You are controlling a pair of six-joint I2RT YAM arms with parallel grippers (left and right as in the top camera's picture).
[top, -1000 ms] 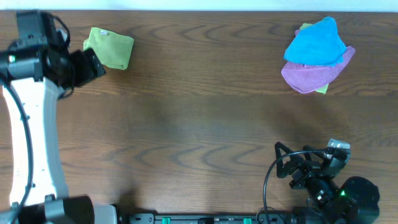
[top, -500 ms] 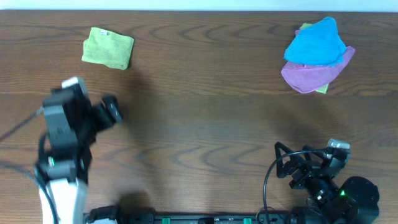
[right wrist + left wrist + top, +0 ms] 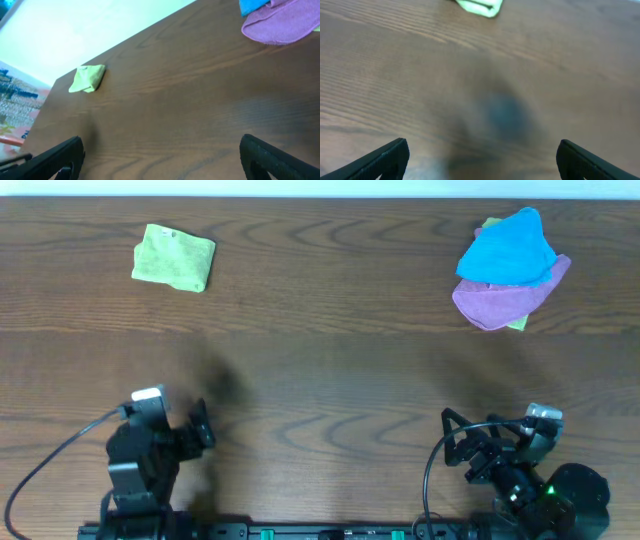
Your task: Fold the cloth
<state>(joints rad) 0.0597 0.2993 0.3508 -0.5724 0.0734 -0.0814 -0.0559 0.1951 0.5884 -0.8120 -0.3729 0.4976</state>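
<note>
The lime-green cloth [image 3: 174,257] lies folded into a small square at the far left of the table, with a small white tag near its top edge. It also shows in the left wrist view [image 3: 480,6] and the right wrist view [image 3: 88,78]. My left gripper [image 3: 203,430] is open and empty near the front left edge, far from the cloth. My right gripper [image 3: 455,442] is open and empty at the front right. Both wrist views show spread fingers over bare wood [image 3: 480,160] [image 3: 162,160].
A bright blue cloth [image 3: 508,248] lies heaped on a purple cloth [image 3: 505,298] at the far right, with a bit of green cloth under them. The purple cloth shows in the right wrist view [image 3: 287,22]. The table's far edge meets a white wall.
My left arm has drawn back from beside the green cloth to the front left of the table. The cloth lies still. The right arm has not moved.
</note>
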